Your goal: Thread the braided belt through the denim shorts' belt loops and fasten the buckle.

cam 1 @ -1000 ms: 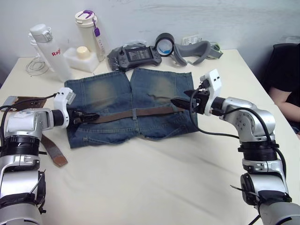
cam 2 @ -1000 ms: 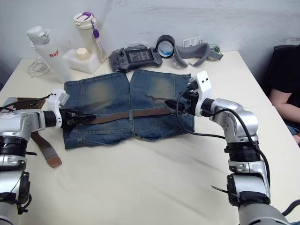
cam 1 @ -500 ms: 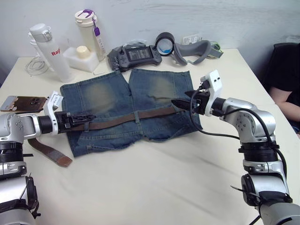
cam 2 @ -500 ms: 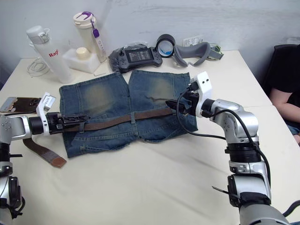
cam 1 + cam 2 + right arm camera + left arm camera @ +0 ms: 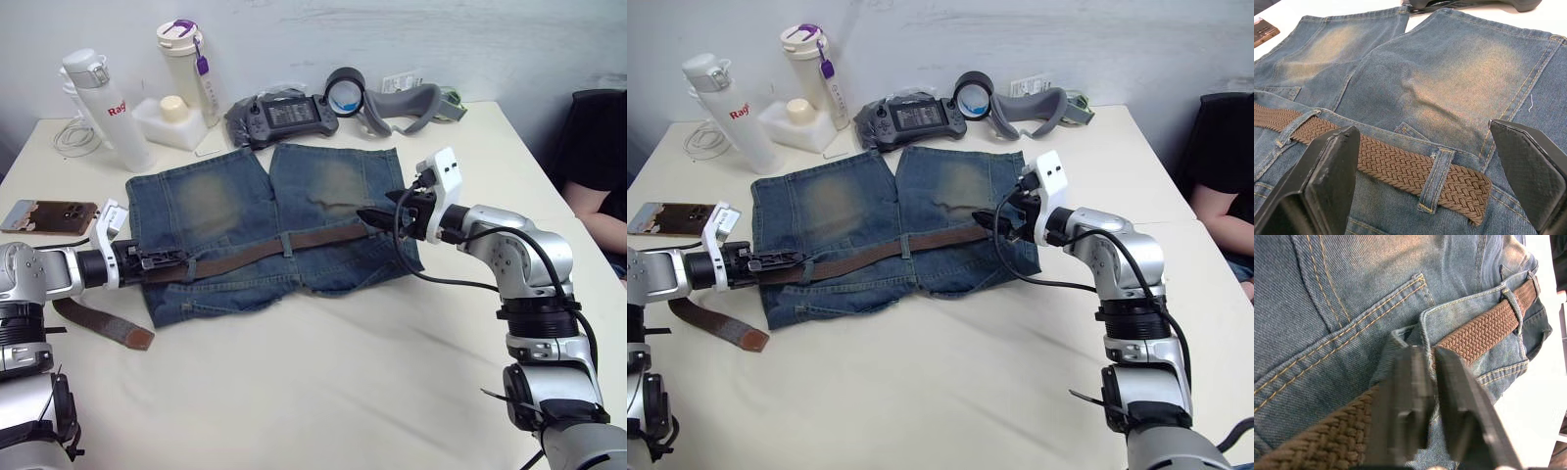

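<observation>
Left eye view, setting: a cream table point(image 5: 323, 392) against a pale wall; along its far edge stand two white bottles point(image 5: 98, 103), a black game controller point(image 5: 284, 117), a tape roll point(image 5: 345, 90) and a grey headset point(image 5: 402, 106); a phone point(image 5: 47, 215) lies at the left edge, and a person in black point(image 5: 598, 166) sits at the right.
Left eye view, task things: the denim shorts point(image 5: 265, 225) lie flat mid-table, waistband toward the robot, legs pointing to the far edge. The braided belt point(image 5: 265, 250) runs left to right along the waistband, rising slightly rightward; its free tail point(image 5: 108, 325) trails off the shorts onto the table at left.
Left wrist view: the left gripper point(image 5: 1432, 382) has its fingers closed to a narrow gap, pinching a fold of waistband denim and the strap beside a belt loop point(image 5: 1512, 301).
Right wrist view: the right gripper point(image 5: 1440, 161) hovers with fingers spread wide, holding nothing, over the belt's right end, which passes under a belt loop point(image 5: 1434, 178).
</observation>
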